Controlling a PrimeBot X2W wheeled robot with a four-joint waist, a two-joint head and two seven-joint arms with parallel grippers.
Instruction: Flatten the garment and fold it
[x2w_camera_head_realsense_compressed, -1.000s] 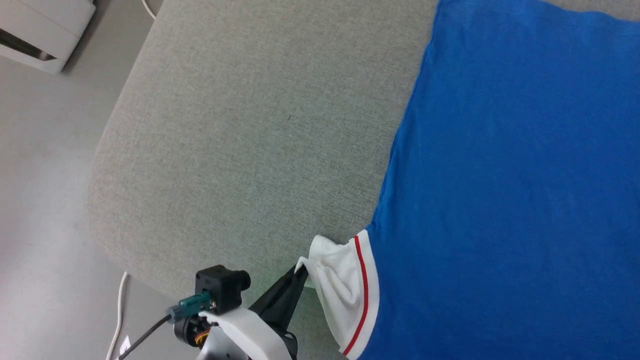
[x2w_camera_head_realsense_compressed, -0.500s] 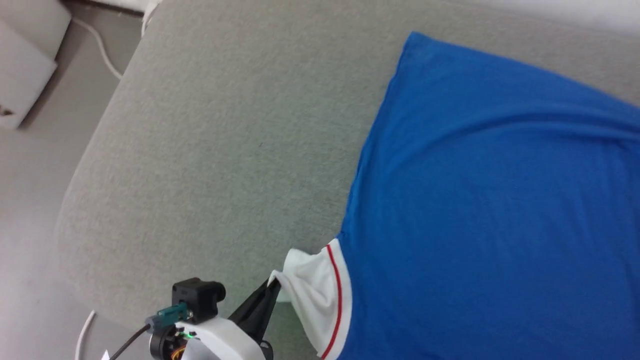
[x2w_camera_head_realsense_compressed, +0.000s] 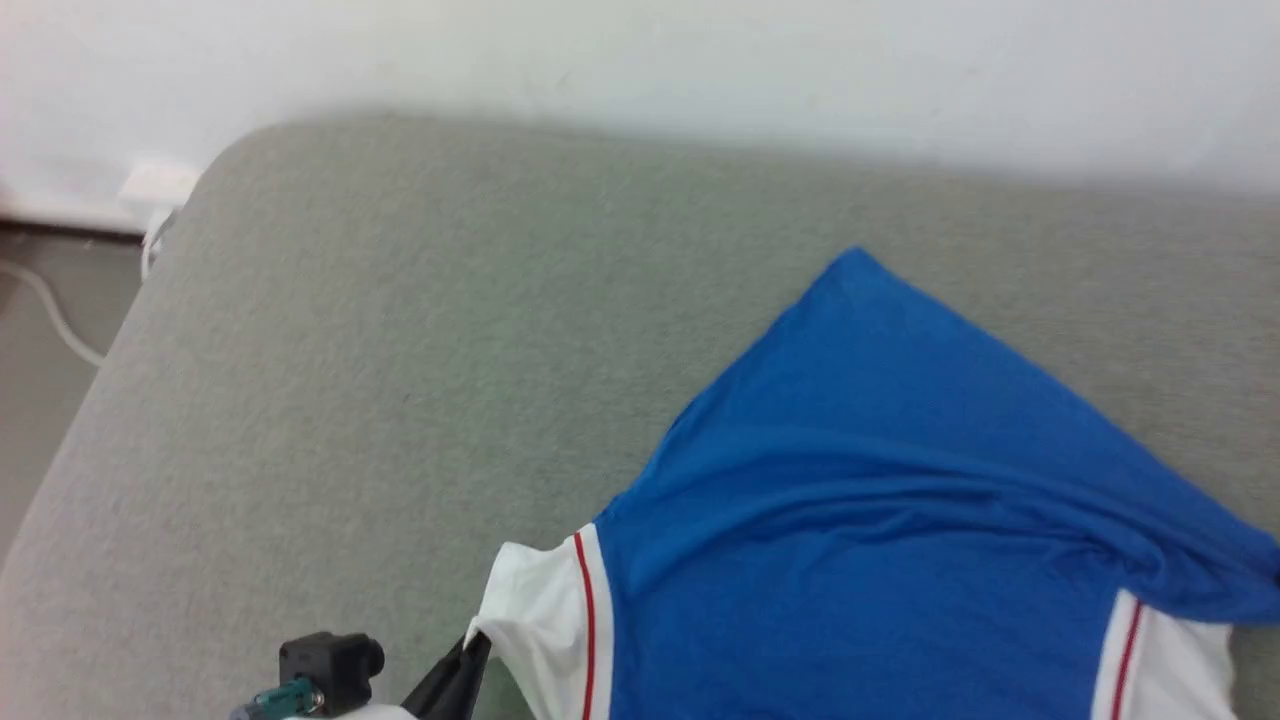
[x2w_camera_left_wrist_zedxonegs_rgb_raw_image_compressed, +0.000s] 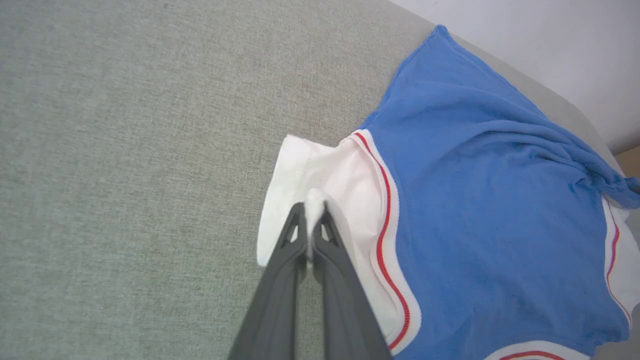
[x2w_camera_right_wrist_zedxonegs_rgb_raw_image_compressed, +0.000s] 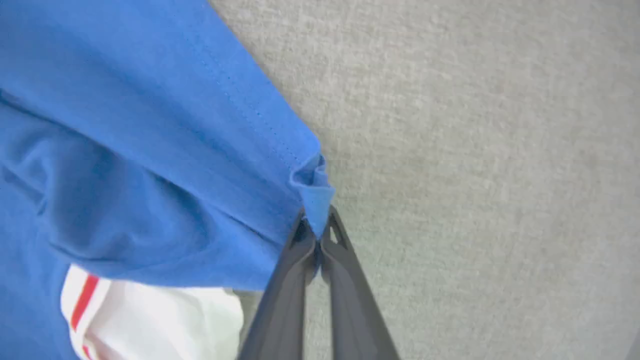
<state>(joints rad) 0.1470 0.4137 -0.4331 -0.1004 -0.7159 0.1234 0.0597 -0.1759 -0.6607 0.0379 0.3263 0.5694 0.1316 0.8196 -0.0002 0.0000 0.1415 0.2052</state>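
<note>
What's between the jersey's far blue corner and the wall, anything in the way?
Nothing: the head view shows just a bare strip of grey cushion between the far corner of the garment and the white wall.

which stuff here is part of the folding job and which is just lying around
Part of the job:
garment, a blue jersey with white sleeves
left tool, shut on a white sleeve
right tool, shut on a blue corner
grey cushion that the garment lies on

Just lying about:
white cable on the floor
small white box by the wall
</note>
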